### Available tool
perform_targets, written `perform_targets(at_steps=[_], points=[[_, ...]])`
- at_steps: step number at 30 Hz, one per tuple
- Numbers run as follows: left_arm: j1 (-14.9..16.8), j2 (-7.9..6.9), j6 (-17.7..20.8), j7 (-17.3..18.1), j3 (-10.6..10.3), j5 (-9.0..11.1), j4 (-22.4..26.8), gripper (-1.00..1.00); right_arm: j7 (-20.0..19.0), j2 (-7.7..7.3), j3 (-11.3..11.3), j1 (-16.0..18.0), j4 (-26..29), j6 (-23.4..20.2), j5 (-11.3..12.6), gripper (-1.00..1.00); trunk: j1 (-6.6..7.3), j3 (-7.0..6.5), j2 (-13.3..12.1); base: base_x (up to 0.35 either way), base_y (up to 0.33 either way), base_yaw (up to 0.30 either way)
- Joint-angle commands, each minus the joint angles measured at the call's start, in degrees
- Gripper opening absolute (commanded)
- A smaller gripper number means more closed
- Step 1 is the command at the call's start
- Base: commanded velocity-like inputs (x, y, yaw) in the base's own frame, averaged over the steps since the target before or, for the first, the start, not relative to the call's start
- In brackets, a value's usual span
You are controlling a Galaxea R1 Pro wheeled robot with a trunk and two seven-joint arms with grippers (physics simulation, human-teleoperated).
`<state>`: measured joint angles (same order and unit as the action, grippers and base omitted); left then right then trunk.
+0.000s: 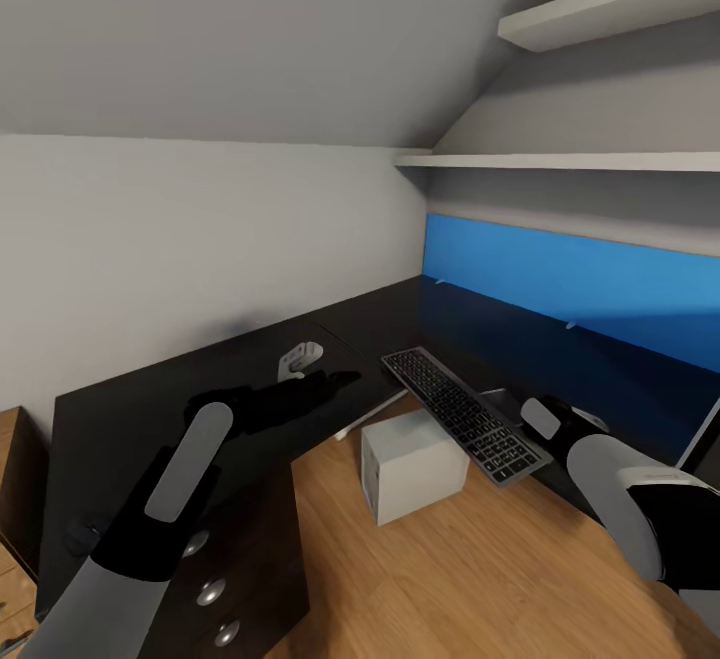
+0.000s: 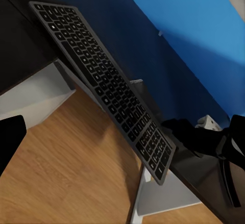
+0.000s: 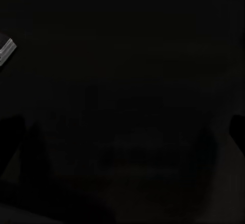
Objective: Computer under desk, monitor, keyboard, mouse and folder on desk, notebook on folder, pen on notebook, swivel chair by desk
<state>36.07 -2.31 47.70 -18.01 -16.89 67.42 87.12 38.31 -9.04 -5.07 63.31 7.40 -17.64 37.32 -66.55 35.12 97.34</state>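
The keyboard (image 1: 460, 414) (image 2: 104, 83) lies slantwise on the black desk (image 1: 130, 419), at the inner corner, and part of it overhangs the front edge. Below it the light grey computer (image 1: 410, 464) stands on the wood floor under the desk. My left gripper (image 1: 318, 386) hovers open over the desk's left wing, left of the keyboard and apart from it. Open too, my right gripper (image 1: 545, 419) (image 2: 191, 138) sits low over the desk top beside the keyboard's near end (image 3: 5, 50), holding nothing. Mouse, folder, pen and swivel chair are out of view.
A blue back panel (image 1: 560, 274) runs behind the desk. White shelves (image 1: 600, 161) jut out above it under the sloped ceiling. The black drawer unit (image 1: 215, 579) with round knobs is below my left arm. A small white fitting (image 1: 300, 357) sits on the desk.
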Motion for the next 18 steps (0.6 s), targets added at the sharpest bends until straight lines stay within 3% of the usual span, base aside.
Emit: perform_targets(at_steps=[1, 5, 18], points=[[0.1, -0.05, 0.0, -0.6, -0.1, 0.6, 0.1, 1.00, 0.2, -0.02, 0.0, 0.0, -0.2, -0.7, 1.3, 1.00, 0.00, 0.07, 0.0, 0.000, 0.000, 0.000], [0.1, -0.06, 0.0, -0.5, -0.1, 0.7, 0.1, 1.00, 0.2, -0.01, -1.9, 0.0, -0.2, -2.5, 1.3, 1.00, 0.00, 0.07, 0.0, 0.000, 0.000, 0.000], [0.1, -0.06, 0.0, -0.4, -0.1, 0.8, 0.1, 1.00, 0.1, -0.01, -2.1, 0.0, -0.2, -2.7, 1.3, 1.00, 0.00, 0.07, 0.0, -0.041, 0.000, 0.000]])
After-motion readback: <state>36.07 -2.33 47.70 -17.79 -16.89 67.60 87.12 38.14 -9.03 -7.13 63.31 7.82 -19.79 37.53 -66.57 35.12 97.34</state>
